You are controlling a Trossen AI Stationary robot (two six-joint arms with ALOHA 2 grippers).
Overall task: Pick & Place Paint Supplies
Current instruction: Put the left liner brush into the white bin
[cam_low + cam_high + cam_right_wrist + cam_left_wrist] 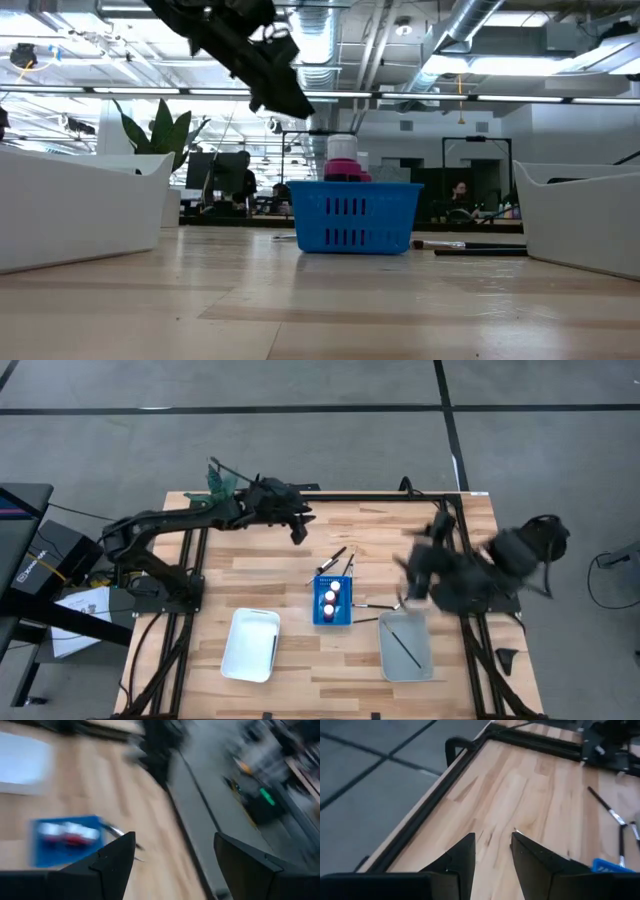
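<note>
A blue rack [333, 601] stands mid-table and holds red paint bottles [331, 598] with white caps. Three dark-handled brushes [336, 556] lie on the wood just beyond the rack, and two more brushes lie to its right. A further brush [273, 648] lies in the white tray [248, 645], and one more [405, 645] in the grey tray [408, 650]. My left gripper [299, 535] [492, 836] hovers open above the far part of the table, left of the loose brushes, with nothing between its fingers. High above the table to the right of the rack, my right gripper [410, 586] [175, 837] is open and empty.
The table's black frame [462, 762] runs along the far edge near my left gripper. In the low view the white tray [80, 210] stands at the left and the grey tray [580, 220] at the right, with the rack [355, 215] between them and bare wood in front.
</note>
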